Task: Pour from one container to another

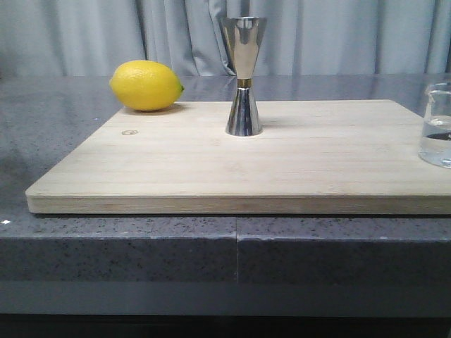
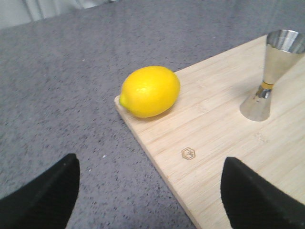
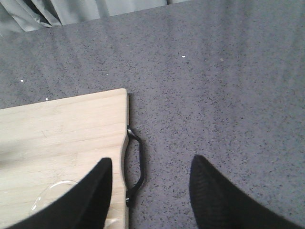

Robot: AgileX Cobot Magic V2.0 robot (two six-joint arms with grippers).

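The steel jigger (image 1: 244, 76) stands upright near the back middle of the wooden board (image 1: 211, 165); it also shows in the left wrist view (image 2: 268, 76). At the board's right edge stands the clear glass beaker (image 1: 437, 124), cut off by the frame, with clear liquid in it. Its rim (image 3: 50, 194) peeks out beside one finger in the right wrist view. My left gripper (image 2: 150, 191) is open, above the board's left edge, with nothing between its fingers. The right gripper (image 3: 150, 191) is open, above the board's black handle (image 3: 136, 164), beside the beaker. Neither gripper shows in the front view.
A yellow lemon (image 1: 146, 85) lies at the board's back left corner, seen too in the left wrist view (image 2: 150, 90). The board rests on a speckled grey counter (image 1: 141, 243) with a front edge. Grey curtains (image 1: 84, 32) hang behind.
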